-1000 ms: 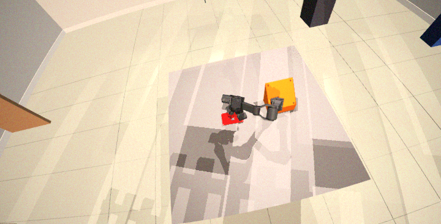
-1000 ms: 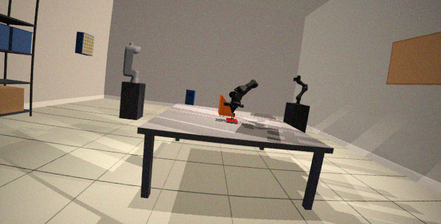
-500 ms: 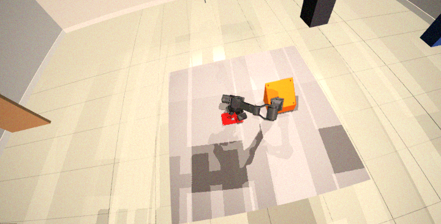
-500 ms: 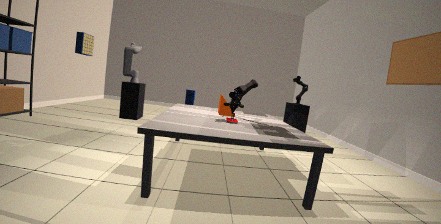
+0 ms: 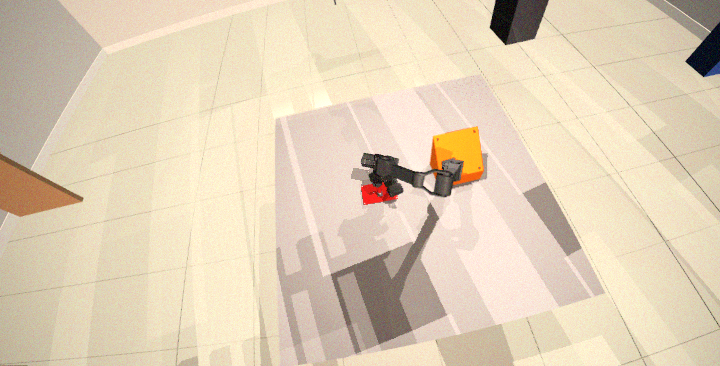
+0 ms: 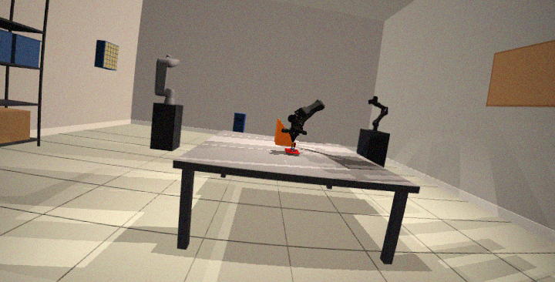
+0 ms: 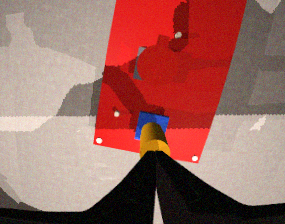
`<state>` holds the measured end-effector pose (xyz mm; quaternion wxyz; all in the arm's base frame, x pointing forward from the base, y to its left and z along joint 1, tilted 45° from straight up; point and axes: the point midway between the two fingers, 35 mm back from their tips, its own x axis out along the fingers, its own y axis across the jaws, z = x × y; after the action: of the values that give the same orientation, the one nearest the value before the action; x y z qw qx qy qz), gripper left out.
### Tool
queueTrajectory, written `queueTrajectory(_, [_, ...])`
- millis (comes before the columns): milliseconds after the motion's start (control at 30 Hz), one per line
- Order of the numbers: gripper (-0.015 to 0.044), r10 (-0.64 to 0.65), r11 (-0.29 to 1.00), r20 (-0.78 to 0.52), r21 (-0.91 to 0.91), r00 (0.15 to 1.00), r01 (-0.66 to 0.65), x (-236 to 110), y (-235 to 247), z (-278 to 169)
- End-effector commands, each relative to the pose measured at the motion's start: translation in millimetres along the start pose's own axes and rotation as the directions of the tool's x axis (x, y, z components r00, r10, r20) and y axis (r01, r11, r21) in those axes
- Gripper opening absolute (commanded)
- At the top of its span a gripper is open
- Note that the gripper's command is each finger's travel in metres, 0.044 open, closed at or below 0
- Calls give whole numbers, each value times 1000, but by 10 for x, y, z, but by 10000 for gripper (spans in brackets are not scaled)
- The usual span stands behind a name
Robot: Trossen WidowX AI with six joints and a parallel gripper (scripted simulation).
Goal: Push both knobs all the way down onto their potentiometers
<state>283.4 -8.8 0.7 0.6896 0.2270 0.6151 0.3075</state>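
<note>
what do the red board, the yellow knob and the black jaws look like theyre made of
Red board: flat, uniform matte red, looks like painted laminate or plastic; small pale dots mark its corners. Yellow knob: smooth and rounded with soft shading, likely moulded plastic, sitting on a blue block. The jaws of the gripper are plain matte black with no shine, so plastic or coated metal; the look leaves that open.

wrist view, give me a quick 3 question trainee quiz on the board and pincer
1. True or false: the pincer is wide open.
2. The orange knob sits on a potentiometer of which colour? A) green B) blue C) white
3. Fill in: the pincer tips are right above the ____ knob on the red circuit board.

Key: 1 false, it is shut with nothing between its fingers. 2 B, the blue potentiometer. 3 orange.
</note>
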Motion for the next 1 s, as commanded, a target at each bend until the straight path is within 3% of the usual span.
queueTrajectory(0, [0,-4,1000,4,-5,1000,4,-79,-6,13])
queueTrajectory(133, [0,-4,1000,3,-5,1000,4,-127,-5,11])
queueTrajectory(400, [210,2,1000,1,1,1000,-2,-71,-1,0])
queueTrajectory(667, [0,2,1000,-7,-1,1000,-2,-316,10,308])
queueTrajectory(800, [0,-5,1000,4,-7,1000,5,-546,2,499])
queueTrajectory(967, [0,-6,1000,5,-7,1000,6,-557,2,507])
